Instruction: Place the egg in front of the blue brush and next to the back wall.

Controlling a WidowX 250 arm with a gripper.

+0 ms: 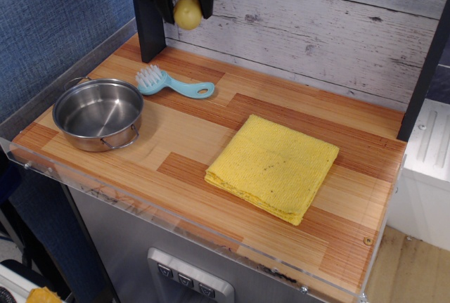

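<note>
The pale-yellow egg (188, 12) hangs in the air close to the whitewashed plank back wall (316, 29), above the far left part of the wooden table (211, 134). My black gripper (187, 8) is shut on the egg, one finger on each side of it. The light-blue brush (172, 83) with white bristles lies on the table below and a little nearer the camera than the egg, handle pointing right.
A steel pot (98, 113) stands at the left front. A folded yellow cloth (273, 166) lies right of centre. A black post (148, 22) stands at the back left corner beside the dark blue side wall (49, 29).
</note>
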